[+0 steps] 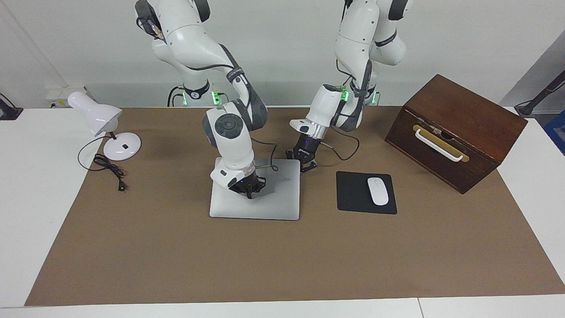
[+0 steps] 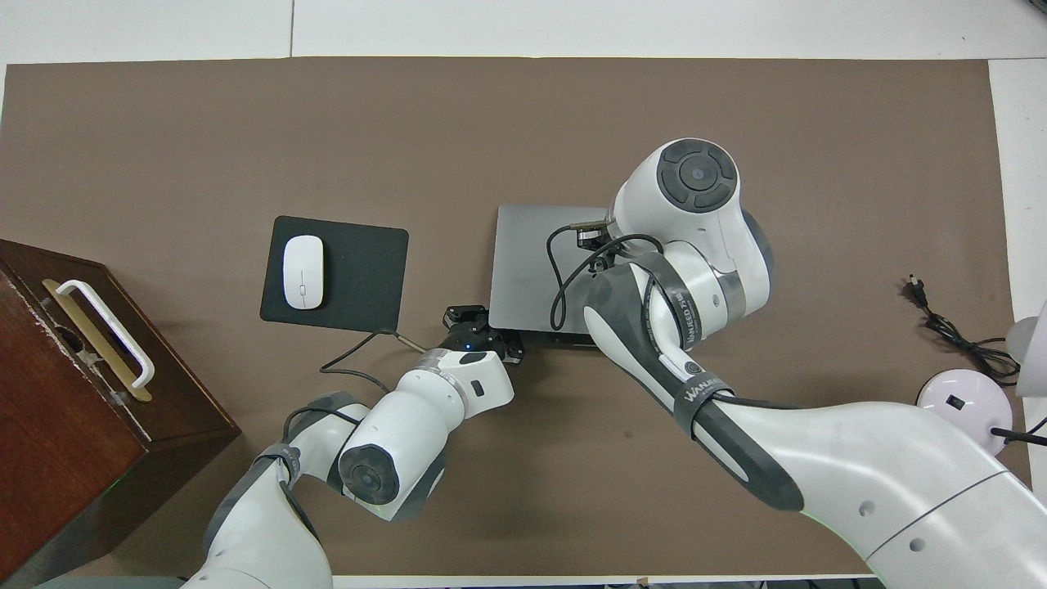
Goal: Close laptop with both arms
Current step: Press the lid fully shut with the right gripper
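- Table: white top, fills most of both views; it bears everything listed below.
- Brown mat: covers most of the table; white margins show at the frame edges.
- Right arm: enters at the upper left of the facing view and at the lower right of the overhead view, bent down over the laptop.
- Left arm: enters at the upper centre-right of the facing view and at the lower left of the overhead view.
- Wooden box: dark brown with a white handle, upper right of the facing view.
- Laptop: silver-grey, lid down flat, at the centre of the facing view, on the mat, beside the mouse pad.
- Mouse pad: black, just right of centre in the facing view.
- Desk lamp: white, upper left of the facing view; its black cord trails onto the mat.
- Right gripper: low over the laptop's lid, apparently touching it; fingers close together, holding nothing that can be made out.
- Left gripper: at the laptop's corner toward the robots and the mouse pad; whether the fingers are spread or closed cannot be told.
- Mouse: white, lies on the mouse pad.
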Tool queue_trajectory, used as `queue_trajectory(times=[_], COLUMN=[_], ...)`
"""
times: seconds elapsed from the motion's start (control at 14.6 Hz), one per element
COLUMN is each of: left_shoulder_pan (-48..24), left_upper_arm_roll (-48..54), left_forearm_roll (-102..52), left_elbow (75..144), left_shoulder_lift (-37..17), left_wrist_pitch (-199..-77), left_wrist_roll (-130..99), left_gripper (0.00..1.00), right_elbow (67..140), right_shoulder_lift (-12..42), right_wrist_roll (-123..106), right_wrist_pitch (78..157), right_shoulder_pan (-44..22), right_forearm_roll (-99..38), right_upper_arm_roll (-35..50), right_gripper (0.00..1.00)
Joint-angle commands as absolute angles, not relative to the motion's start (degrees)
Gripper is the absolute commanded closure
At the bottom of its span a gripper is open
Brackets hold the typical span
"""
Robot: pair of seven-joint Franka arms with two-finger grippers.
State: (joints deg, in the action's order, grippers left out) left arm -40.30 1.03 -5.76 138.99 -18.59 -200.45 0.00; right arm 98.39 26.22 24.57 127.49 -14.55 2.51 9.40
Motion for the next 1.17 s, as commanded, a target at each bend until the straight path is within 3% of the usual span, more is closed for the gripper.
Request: queue_trajectory(times=[0.0, 0.69, 1.1], left_shoulder_pan=[-38.7, -38.2, -38.2], left_upper_arm_roll=[0.3, 0.3, 0.3], left_forearm_roll=[-5.7, -5.7, -5.7], left_elbow=[141.6, 141.6, 141.7], left_shoulder_lift=[-22.0, -22.0, -22.0], left_wrist_pitch=[-199.4, -199.4, -199.4], left_wrist_roll=[1.9, 1.9, 1.9], left_gripper=[1.0, 1.0, 1.0], right_elbow=[100.9, 100.0, 94.5], right_shoulder_lift=[25.0, 24.8, 24.2], right_wrist_roll=[23.3, 23.3, 22.2], right_wrist_pitch=[129.2, 127.9, 119.2], right_shoulder_pan=[-13.5, -13.4, -12.0], right_forearm_roll=[0.9, 1.0, 1.1], right_upper_arm_roll=[10.1, 10.0, 10.1], right_gripper=[1.0, 1.0, 1.0])
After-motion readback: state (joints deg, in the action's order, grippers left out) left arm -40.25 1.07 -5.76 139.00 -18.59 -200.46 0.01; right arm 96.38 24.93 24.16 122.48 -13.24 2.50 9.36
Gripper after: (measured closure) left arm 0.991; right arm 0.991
